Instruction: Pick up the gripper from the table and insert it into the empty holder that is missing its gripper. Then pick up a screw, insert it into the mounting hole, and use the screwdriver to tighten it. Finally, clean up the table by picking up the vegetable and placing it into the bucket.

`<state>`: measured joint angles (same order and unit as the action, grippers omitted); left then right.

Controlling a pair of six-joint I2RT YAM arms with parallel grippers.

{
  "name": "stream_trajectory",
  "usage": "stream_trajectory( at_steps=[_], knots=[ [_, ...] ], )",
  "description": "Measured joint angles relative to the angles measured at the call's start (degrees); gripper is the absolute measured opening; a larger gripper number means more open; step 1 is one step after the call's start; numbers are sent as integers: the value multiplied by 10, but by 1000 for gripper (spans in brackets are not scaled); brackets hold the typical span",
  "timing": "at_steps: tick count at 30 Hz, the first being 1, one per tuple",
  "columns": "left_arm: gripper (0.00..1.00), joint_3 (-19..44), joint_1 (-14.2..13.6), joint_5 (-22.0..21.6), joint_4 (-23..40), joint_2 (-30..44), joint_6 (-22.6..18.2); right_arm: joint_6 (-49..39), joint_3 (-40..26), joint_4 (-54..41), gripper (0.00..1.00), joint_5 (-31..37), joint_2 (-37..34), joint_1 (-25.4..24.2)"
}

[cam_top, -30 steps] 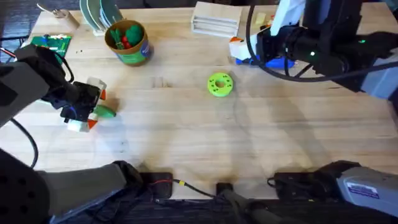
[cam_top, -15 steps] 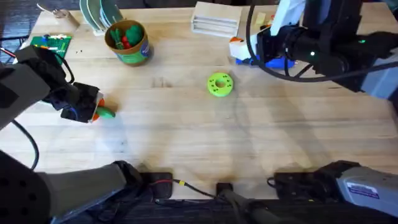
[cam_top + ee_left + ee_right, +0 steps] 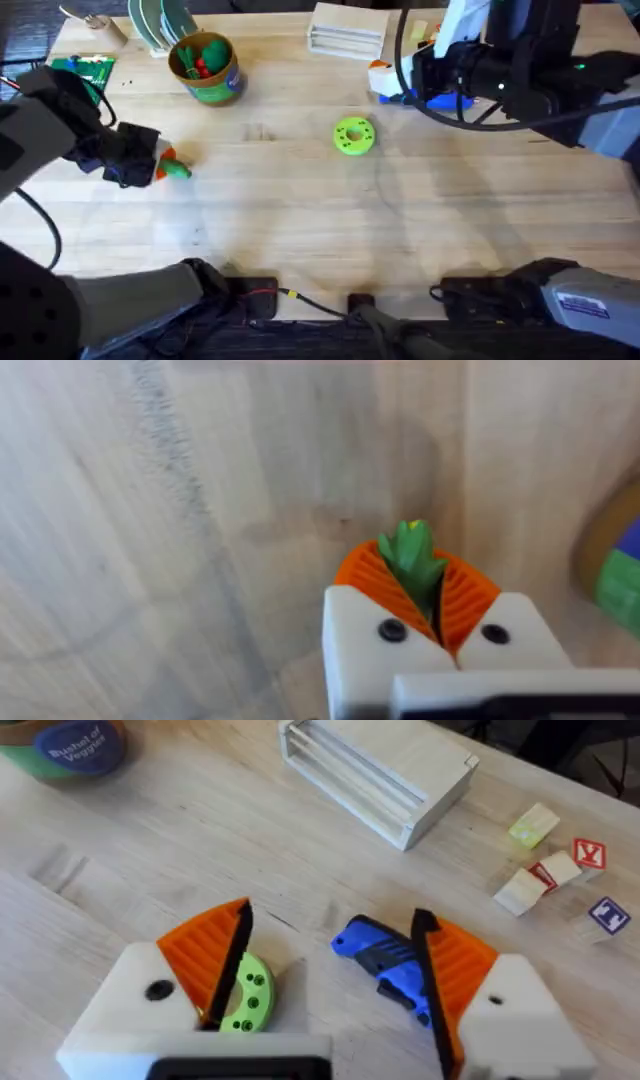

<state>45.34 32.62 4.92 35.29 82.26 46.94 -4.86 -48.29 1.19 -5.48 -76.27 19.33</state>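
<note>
Vegetable (image 3: 415,560) now lifted, between jaws

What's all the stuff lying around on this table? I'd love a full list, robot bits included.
Bucket: one, green side, yellow rim, far left, red and green toy pieces inside.
Vegetable: one, green, clamped in the left gripper.
Disc: one, yellow-green, table middle.
Screwdriver: one, blue, far right, lying between the right gripper's fingers.
Clear box: one, whitish, far edge.
Circuit board: one, green, far left.
Small blocks: several, white with red or blue marks, beside the box.
Table: one, pale wood.
Left gripper: white, orange pads, shut on the vegetable.
Right gripper: white, orange pads, open.
</note>
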Motion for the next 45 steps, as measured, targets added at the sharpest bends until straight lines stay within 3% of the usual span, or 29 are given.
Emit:
stream_trajectory(
  at_steps=[6,12,21,27,35,43,45],
  knots=[
    [27,93,-8,65,0,3,0,0,0,-1,992,0,-22,0],
    [27,194,-65,74,-8,3,0,0,0,0,991,0,-25,0],
    [27,232,-183,8,-151,4,-17,0,0,0,991,0,-25,0],
    [27,232,-234,-42,-206,34,-20,0,0,0,991,0,-25,0],
    [27,232,-248,-76,-205,115,-20,0,0,0,992,0,-25,0],
    [34,232,-247,-82,-180,130,-20,0,0,1,991,0,-25,0],
    [264,232,-247,-82,-177,132,-24,0,0,1,991,0,-25,0]
  ],
)
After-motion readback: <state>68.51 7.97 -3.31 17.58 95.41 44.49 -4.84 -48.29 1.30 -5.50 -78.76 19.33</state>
